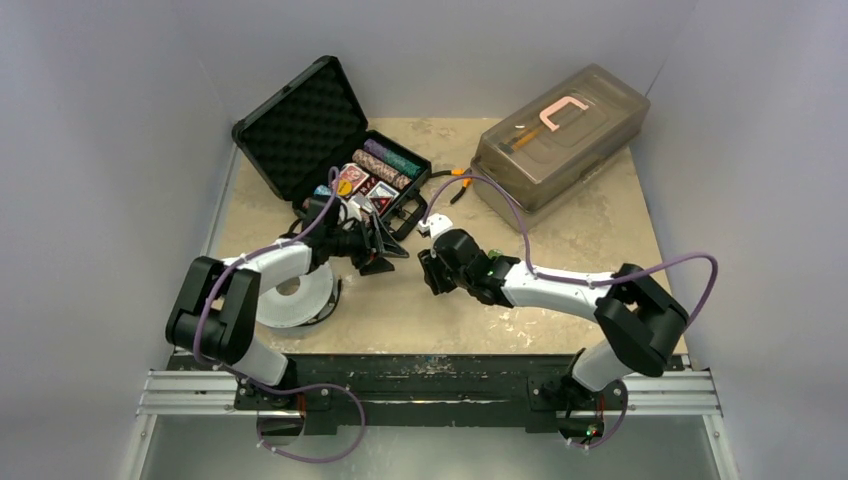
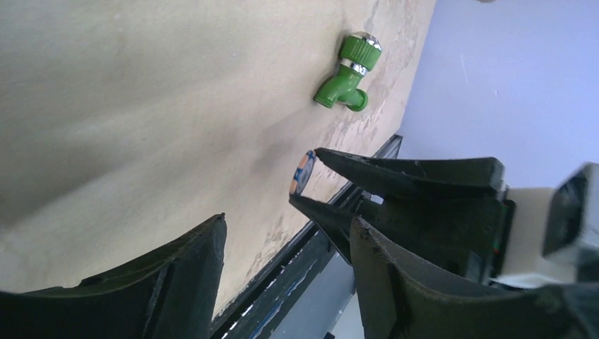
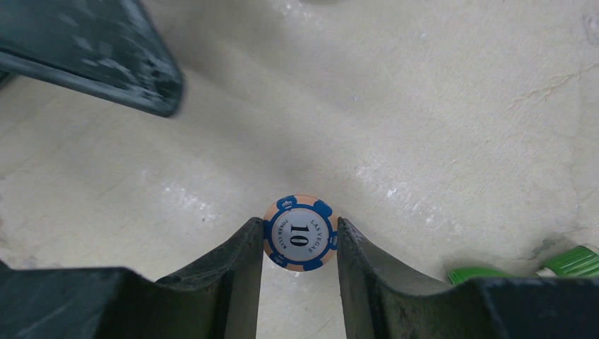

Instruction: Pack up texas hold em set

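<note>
Near centre, the right gripper (image 3: 300, 227) pinches a round peach-and-blue plastic "10" chip (image 3: 299, 234) by its rim, the left gripper (image 2: 286, 240) gapes empty alongside, and next, I'd judge, the chip needs carrying to the open black foam-lined case (image 1: 300, 122) at eleven o'clock.

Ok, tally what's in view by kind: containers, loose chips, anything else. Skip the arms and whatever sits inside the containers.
Containers: 2, black case and grey box
Loose chips: 1, the 10 chip held in the right fingers
Others: 3, green faucet, white roll and orange-handled pliers
Total: 6
</note>
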`<state>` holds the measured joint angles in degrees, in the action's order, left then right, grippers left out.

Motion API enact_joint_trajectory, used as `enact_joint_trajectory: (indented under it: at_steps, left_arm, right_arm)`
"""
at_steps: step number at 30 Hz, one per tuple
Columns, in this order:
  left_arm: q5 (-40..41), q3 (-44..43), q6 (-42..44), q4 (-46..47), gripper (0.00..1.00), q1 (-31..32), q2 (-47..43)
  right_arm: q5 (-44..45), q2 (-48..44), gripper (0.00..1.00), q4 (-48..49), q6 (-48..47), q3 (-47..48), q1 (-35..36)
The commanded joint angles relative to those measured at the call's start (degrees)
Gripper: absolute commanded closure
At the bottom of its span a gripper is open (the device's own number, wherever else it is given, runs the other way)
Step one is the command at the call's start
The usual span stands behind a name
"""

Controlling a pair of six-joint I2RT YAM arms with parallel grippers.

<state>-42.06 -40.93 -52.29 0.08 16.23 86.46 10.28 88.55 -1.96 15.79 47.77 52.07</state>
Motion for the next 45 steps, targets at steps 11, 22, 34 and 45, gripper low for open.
enact_joint_trajectory:
  at_steps: [11, 22, 34, 45]
  left_arm:
    - [-8.0, -8.3, -0.4, 10.4, 0.53, 6.3, 10.7]
    - [10.9, -9.9, 12.1, -13.3, 0.44, 5.2, -1.1]
    - [47.7, -8.0, 5.1, -44.6, 0.41, 5.2, -31.3]
    - [52.4, -20.4, 9.9, -62.2, 0.41, 5.2, -44.0]
  right_arm:
    - [-7.0, -10.3, 0.79, 5.4, -6.4, -1.9, -0.1]
    - [-3.5, -5.2, 0.66, 2.7, -3.2, -0.5, 0.9]
    - [-14.0, 6.2, 0.43, 6.9, 17.4, 8.4, 12.2]
    - [-19.8, 23.2, 0.67, 7.2, 19.6, 26.0, 24.2]
